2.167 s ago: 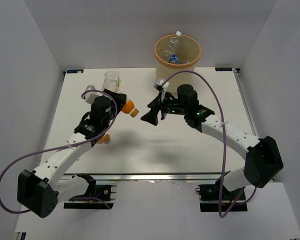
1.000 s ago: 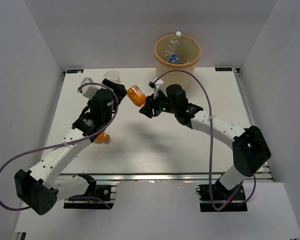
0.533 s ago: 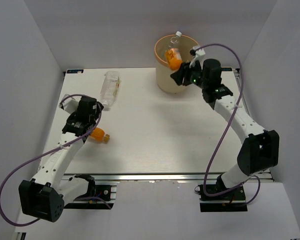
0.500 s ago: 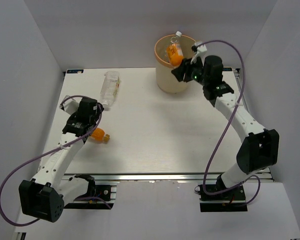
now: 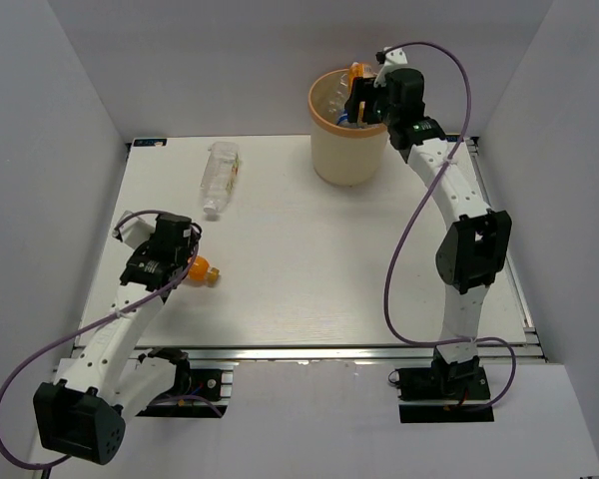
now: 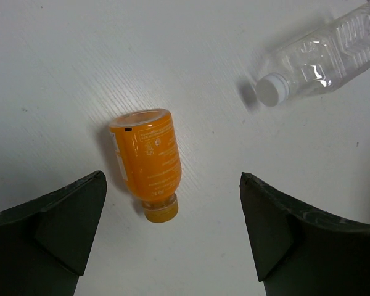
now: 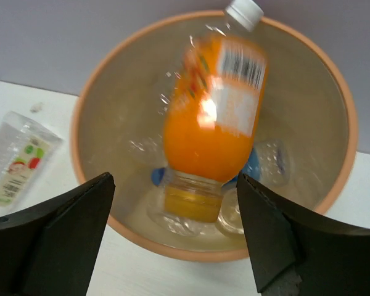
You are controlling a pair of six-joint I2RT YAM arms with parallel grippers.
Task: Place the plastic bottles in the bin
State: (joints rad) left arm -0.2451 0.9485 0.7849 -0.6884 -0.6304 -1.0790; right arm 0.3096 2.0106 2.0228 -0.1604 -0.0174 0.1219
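The bin (image 5: 346, 150) stands at the table's far edge. My right gripper (image 5: 362, 98) hangs over its mouth, open. An orange bottle (image 7: 216, 117), blurred and cap down, sits loose between the spread jaws inside the bin's peach rim (image 7: 340, 98). It shows as an orange spot (image 5: 356, 71) in the top view. Clear bottles (image 7: 268, 163) lie in the bin, one white cap (image 7: 245, 12) leaning on the rim. A second orange bottle (image 6: 147, 157) lies on the table, just beyond my open left gripper (image 6: 172, 179), also (image 5: 168, 261). A clear bottle (image 5: 220, 174) lies at the far left.
White walls close in the table on three sides. The clear bottle's white cap (image 6: 272, 90) points toward the orange one. My right arm stretches along the table's right side up to the bin. A purple cable loops off each arm.
My right arm carried the orange bottle from mid-table up over the bin and opened its jaws, freeing the bottle. My left arm drew back over the orange bottle at the left.
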